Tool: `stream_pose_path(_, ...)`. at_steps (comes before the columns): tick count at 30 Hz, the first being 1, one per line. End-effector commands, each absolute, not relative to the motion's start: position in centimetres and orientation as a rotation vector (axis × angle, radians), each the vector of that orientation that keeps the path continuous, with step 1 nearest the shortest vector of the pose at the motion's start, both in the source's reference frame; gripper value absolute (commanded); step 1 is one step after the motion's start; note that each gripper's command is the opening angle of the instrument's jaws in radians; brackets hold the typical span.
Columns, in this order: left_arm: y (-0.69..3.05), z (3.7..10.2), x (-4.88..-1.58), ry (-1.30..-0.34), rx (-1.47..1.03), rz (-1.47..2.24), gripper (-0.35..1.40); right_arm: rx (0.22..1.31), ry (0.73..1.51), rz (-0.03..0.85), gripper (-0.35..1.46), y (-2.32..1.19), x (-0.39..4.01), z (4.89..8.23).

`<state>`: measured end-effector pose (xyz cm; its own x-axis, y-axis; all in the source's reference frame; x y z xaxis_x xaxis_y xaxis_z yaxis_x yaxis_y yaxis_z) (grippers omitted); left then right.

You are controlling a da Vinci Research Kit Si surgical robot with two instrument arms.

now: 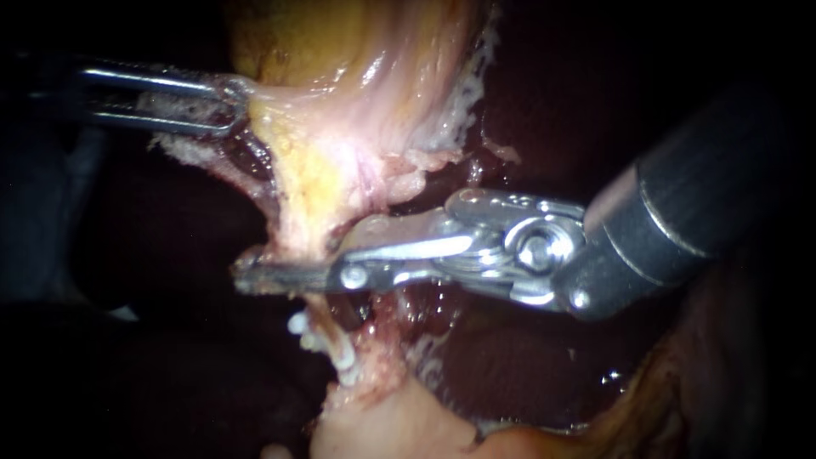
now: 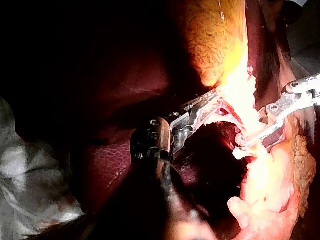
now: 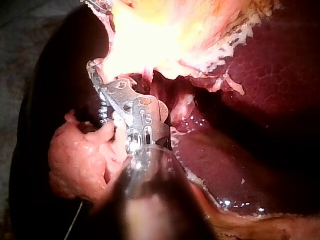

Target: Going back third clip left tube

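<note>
1. Endoscope view: two instruments. The left instrument point(image 1: 234, 104) has its jaws clamped on the edge of the gallbladder point(image 1: 340, 76).
2. The right instrument point(image 1: 246, 279) lies across one tube point(image 1: 297, 234). Whether its tip grips the tube cannot be told.
3. At least two white clips point(image 1: 299, 324) sit on the tube just below that tip, close together.
4. Dark red liver point(image 1: 527, 374) lies behind.
5. The right wrist view shows a pink lump point(image 3: 82, 160) beside the right instrument. The left wrist view shows pale cloth point(image 2: 30, 170) beyond the liver.
</note>
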<state>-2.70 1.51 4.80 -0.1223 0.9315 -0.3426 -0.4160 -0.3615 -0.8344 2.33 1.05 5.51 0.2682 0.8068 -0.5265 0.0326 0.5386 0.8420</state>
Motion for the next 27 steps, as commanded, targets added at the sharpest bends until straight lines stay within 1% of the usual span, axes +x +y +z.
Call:
stream_pose_path(1,1.51,4.8,-2.7,-0.698,-1.093,1.683,-0.35,0.9,1.193,0.625,-0.32,1.05,2.33,5.51)
stream_pose_path(2,1.51,4.8,-2.7,-0.698,-1.093,1.683,-0.35,0.932,1.202,0.627,-0.16,1.04,2.34,5.51)
stream_pose_path(5,1.51,4.8,-2.7,-0.698,-1.093,1.683,-0.35,0.957,1.248,0.627,0.37,1.05,2.39,5.54)
stream_pose_path(7,1.51,4.8,-2.7,-0.697,-1.093,1.683,-0.35,0.961,1.249,0.65,0.46,1.06,2.44,5.59)
stream_pose_path(12,1.51,4.8,-2.69,-0.698,-1.093,1.683,-0.35,0.913,1.251,0.674,0.5,1.03,2.47,5.83)
stream_pose_path(15,1.51,4.8,-2.7,-0.698,-1.093,1.683,-0.35,0.869,1.226,0.697,0.5,1.04,2.44,5.97)
stream_pose_path(17,1.51,4.8,-2.7,-0.697,-1.093,1.683,-0.35,0.818,1.216,0.657,0.5,1.06,2.41,6.02)
stream_pose_path(21,1.5,4.8,-2.7,-0.697,-1.093,1.683,-0.35,0.725,1.24,0.556,0.5,1.07,2.24,6.06)
stream_pose_path(25,1.5,4.8,-2.69,-0.698,-1.093,1.684,-0.35,0.614,1.236,0.441,0.5,0.99,1.9,6.02)
stream_pose_path(27,1.5,4.79,-2.68,-0.698,-1.093,1.684,-0.35,0.576,1.232,0.393,0.5,0.96,1.74,6.0)
